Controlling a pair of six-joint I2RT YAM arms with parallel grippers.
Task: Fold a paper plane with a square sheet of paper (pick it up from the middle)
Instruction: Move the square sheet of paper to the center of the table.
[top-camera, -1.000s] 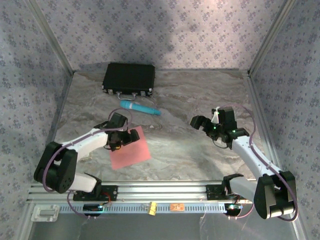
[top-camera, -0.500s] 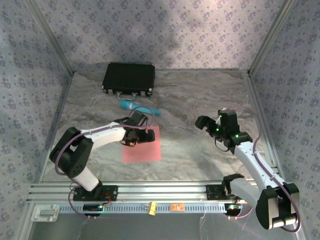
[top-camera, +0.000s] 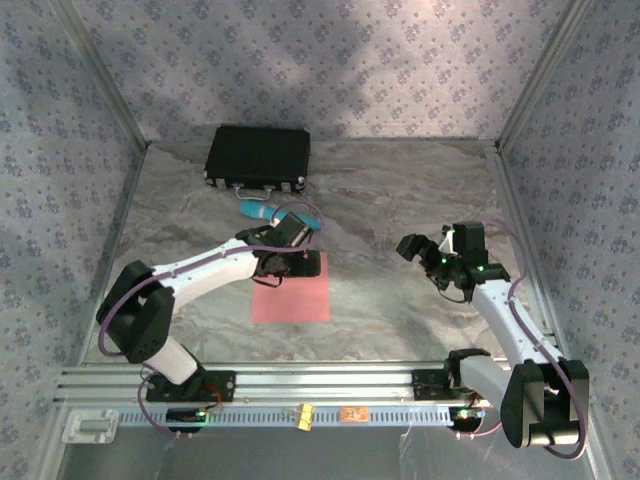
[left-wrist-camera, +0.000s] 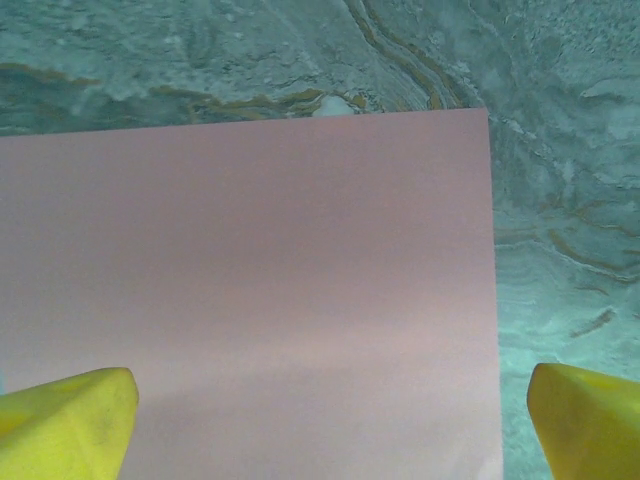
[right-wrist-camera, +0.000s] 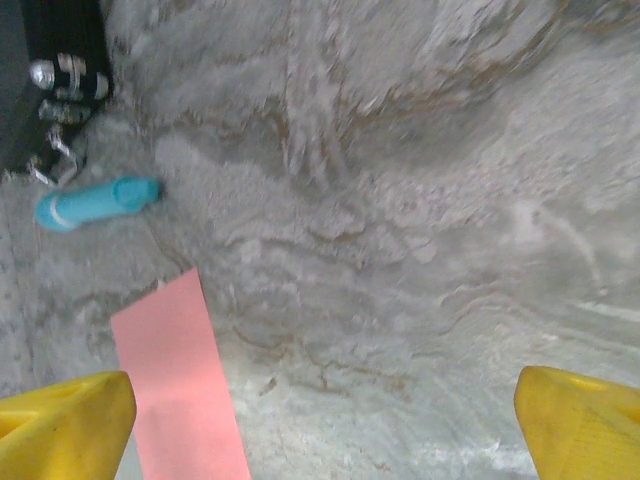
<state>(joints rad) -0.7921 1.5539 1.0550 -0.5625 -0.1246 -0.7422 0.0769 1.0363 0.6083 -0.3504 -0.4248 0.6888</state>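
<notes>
Paper is lying flat on the table, left of centre and just in front of the cylinder, with the case further back by the wall. I see one clean pink square: no crease, no lifted corner, nothing folded over. So as I read it, none of the folding is done, and there's nothing of a plane here yet.

My left gripper is over the far part of the sheet, jaws wide apart and holding nothing. On its wrist camera the paper runs right up between the two yellow fingertips, with its right-hand edge lying inside the right tip. Whether the tips are touching the sheet I can't tell.

My right gripper is well apart on the right, over bare table, jaws also wide apart and empty. Its camera looks across at the paper's near strip and the cylinder beyond.

My judgement: we're at the very start. The pick-up from the middle isn't made, and every fold, including the centre crease and the nose, is left to do.
</notes>
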